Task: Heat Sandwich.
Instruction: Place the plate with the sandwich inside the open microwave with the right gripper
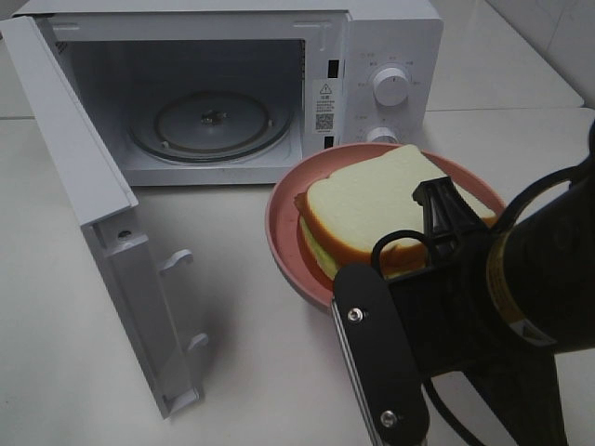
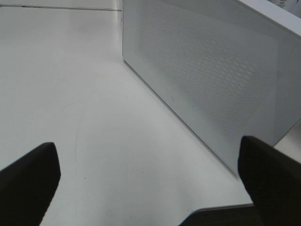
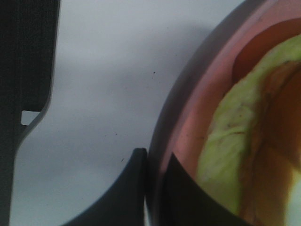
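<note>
Before the open white microwave [image 1: 390, 46], the right gripper [image 3: 153, 160] pinches the round pink plate [image 1: 277, 223] by its rim. That looks wise, as the soft, light white-bread sandwich [image 1: 372, 200] would squash. The left gripper [image 2: 150, 174] gapes empty.

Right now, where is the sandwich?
High view, right of centre: the sandwich sits on the pink plate, in front of the microwave, by its dials; the right pincer clamps the plate's rim.

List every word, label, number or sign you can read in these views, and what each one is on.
Nothing is sharp enough to quote.
microwave front frame: sticker with a warning triangle and a code square; its print is too small to read.
Around the upper knob: dial markings, too blurred to read.
right arm: yellow label, unreadable.
</note>
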`<action>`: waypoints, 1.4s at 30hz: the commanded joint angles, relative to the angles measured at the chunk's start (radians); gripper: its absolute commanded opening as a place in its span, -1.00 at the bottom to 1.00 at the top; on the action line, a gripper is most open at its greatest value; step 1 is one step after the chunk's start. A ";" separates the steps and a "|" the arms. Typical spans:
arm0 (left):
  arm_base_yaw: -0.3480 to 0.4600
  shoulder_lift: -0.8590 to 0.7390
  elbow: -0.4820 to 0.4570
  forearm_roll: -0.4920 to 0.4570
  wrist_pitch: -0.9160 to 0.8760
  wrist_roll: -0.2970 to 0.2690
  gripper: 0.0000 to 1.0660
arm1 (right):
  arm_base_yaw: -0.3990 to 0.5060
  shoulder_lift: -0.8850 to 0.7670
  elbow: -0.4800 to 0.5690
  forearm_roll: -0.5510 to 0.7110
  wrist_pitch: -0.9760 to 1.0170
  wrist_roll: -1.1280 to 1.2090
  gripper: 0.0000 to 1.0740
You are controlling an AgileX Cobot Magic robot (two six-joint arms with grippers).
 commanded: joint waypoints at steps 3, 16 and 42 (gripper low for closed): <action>-0.007 -0.016 0.002 -0.008 -0.005 0.000 0.82 | 0.006 -0.008 0.005 -0.041 -0.061 -0.072 -0.99; -0.007 -0.016 0.002 -0.008 -0.005 0.000 0.82 | -0.085 -0.008 0.005 0.041 -0.170 -0.357 -1.00; -0.007 -0.016 0.002 -0.008 -0.005 0.000 0.82 | -0.488 -0.008 0.005 0.386 -0.275 -1.284 -1.00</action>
